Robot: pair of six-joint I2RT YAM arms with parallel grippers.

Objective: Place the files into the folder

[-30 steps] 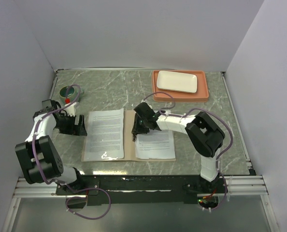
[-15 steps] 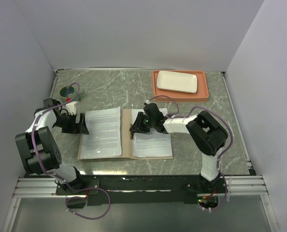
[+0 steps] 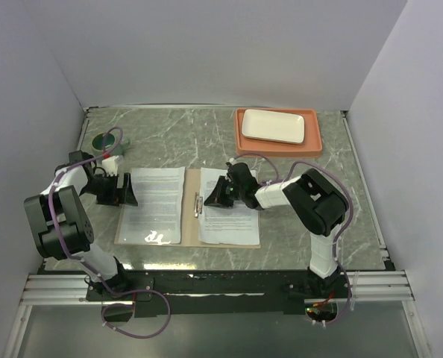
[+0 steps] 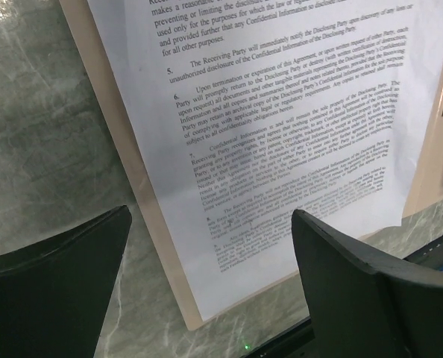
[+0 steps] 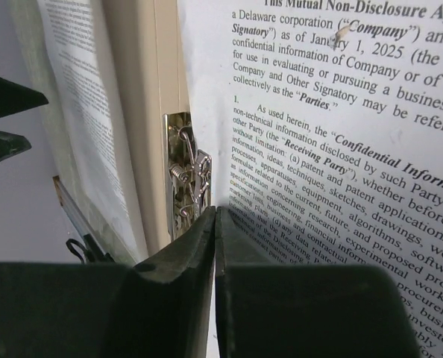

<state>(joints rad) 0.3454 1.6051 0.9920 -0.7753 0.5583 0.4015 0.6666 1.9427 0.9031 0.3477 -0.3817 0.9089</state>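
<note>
The tan folder (image 3: 191, 186) lies open on the table. A glossy sheet of text (image 3: 154, 203) lies on its left half and a second sheet (image 3: 236, 220) on its right half. A metal clip (image 3: 198, 203) sits at the crease. My left gripper (image 3: 122, 191) is open, and in the left wrist view (image 4: 210, 216) it straddles the folder's left edge (image 4: 143, 224) and the sheet (image 4: 281, 134). My right gripper (image 3: 211, 200) is shut. In the right wrist view (image 5: 215, 210) its tips rest at the right sheet's (image 5: 341, 149) left edge, beside the clip (image 5: 186, 175).
A salmon-orange tray (image 3: 242, 145) holding a white plate (image 3: 274, 125) stands at the back right. A round green object (image 3: 104, 142) sits at the back left, behind my left arm. White walls enclose the marble table (image 3: 318, 224).
The folder and both sheets have slid to the left and turned slightly. My right gripper has stayed in place at the crease. My left gripper has barely moved.
</note>
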